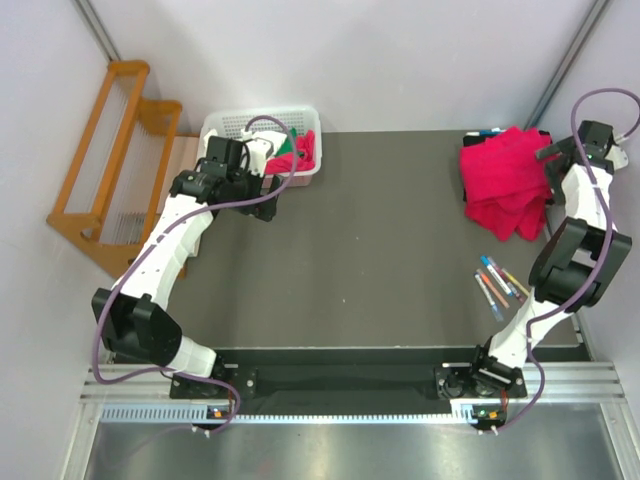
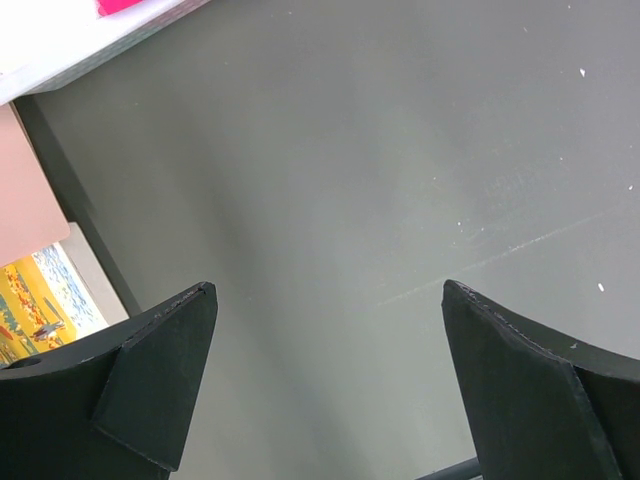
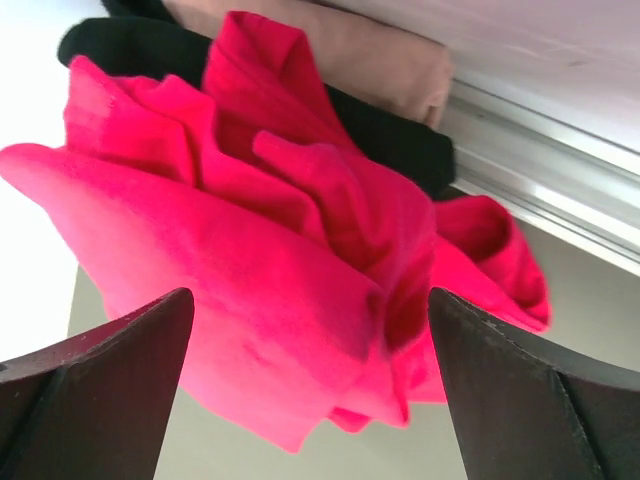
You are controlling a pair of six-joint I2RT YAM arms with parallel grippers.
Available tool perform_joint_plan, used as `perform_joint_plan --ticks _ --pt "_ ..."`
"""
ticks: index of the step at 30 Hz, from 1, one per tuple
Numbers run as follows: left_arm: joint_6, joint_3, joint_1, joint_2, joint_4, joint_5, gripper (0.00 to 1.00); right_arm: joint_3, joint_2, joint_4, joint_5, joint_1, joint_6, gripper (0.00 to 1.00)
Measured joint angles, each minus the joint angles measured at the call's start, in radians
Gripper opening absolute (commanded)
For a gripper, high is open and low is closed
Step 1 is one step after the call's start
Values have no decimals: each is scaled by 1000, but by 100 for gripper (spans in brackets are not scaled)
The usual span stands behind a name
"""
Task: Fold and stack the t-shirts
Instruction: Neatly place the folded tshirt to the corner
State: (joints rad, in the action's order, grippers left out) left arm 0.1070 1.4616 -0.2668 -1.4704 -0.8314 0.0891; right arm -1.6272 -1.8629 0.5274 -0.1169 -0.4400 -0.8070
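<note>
A heap of crimson t-shirts (image 1: 503, 182) lies at the table's far right edge. In the right wrist view the top t-shirt (image 3: 270, 260) is rumpled and loosely folded. My right gripper (image 1: 549, 170) hangs just beside the heap; its jaws (image 3: 308, 292) stand wide open on either side of the cloth, pinching nothing. Another red t-shirt (image 1: 306, 148) lies in the white basket (image 1: 228, 124) at the far left. My left gripper (image 1: 266, 198) hovers in front of that basket, open and empty (image 2: 328, 286) over bare table.
The basket also holds a green cloth (image 1: 285, 151) and white cloth. Several markers (image 1: 500, 285) lie on the right of the table. A wooden rack (image 1: 108, 150) stands off the left edge. Black cloth (image 3: 395, 135) and tan cloth (image 3: 340, 50) sit under the heap.
</note>
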Motion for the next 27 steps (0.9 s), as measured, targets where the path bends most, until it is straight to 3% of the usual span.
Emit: perform_joint_plan --ticks 9,16,23,27 --pt "0 -10 3 8 0 1 99 -55 115 29 19 23 20 100" --pt "0 -10 5 8 1 2 99 -106 168 -137 311 34 -39 100" --pt "2 -14 18 2 2 8 99 -120 -94 -356 560 45 -137 100" --pt "9 -14 23 -11 2 9 99 -190 -315 -355 617 45 -175 100"
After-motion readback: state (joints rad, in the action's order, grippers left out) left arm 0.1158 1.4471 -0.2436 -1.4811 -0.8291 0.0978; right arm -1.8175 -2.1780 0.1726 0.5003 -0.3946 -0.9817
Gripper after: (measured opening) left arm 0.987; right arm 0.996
